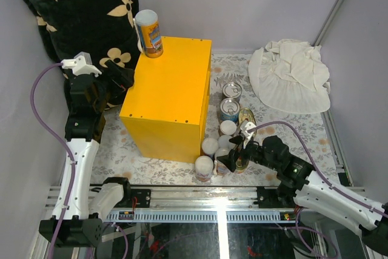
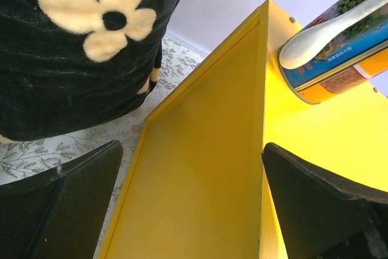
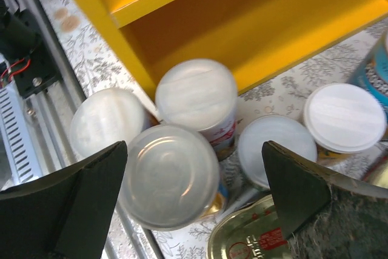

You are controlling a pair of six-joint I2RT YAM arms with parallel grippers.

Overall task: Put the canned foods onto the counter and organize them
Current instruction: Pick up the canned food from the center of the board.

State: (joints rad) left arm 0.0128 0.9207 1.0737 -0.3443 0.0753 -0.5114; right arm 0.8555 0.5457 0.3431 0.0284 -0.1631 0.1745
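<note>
Now: one can up, next pick pending

One tall, paper-labelled can stands on the far-left corner of the yellow counter. The rest cluster on the worktop against its right wall. My right gripper hangs spread and empty over the slim white-lidded cans, whose plastic tops look smooth. I judge it must drop around one cylinder next. My left gripper, also released, sits beside the counter's flat, glossy left side.

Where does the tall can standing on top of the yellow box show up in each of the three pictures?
Top external: the can stands on the far left corner of the yellow box.
Left wrist: upper right corner, the can on the box's top.
Right wrist: not in it.
Shared landmark: the yellow box, in all three views.
</note>
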